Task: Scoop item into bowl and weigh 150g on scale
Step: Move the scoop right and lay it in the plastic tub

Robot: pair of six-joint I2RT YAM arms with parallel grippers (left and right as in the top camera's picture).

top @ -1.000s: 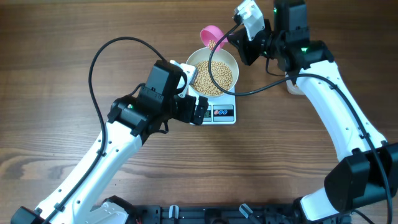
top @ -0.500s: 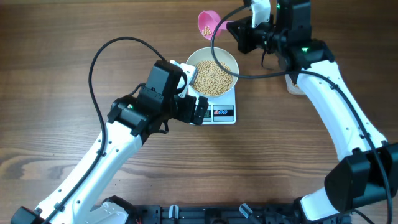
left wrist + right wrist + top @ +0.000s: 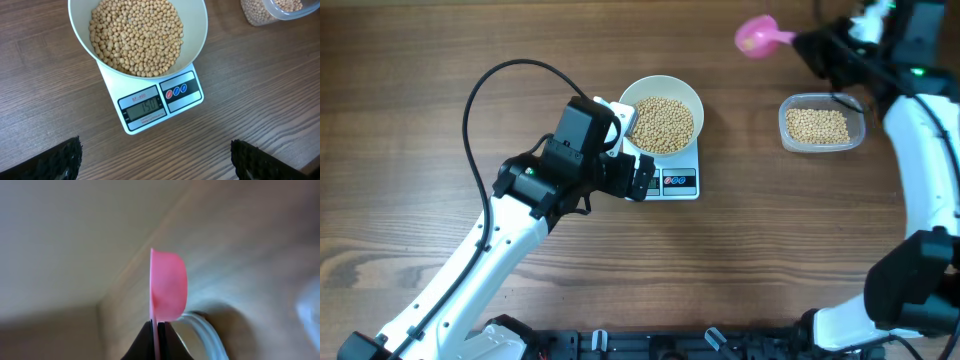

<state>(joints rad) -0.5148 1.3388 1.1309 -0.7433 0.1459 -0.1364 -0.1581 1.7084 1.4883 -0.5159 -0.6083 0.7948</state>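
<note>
L gripper hangs well above the table beside the scale, fingers wide apart w/ nothing btwn them. White bowl sits on the scale, a heap of tan beans inside; display in L wrist view looks like 150, digits small. Further R, pink scoop is up over the table, well apart from the bowl. Clear tub of more beans lies R of the scale. R gripper is pinched tight on the scoop handle.
</note>
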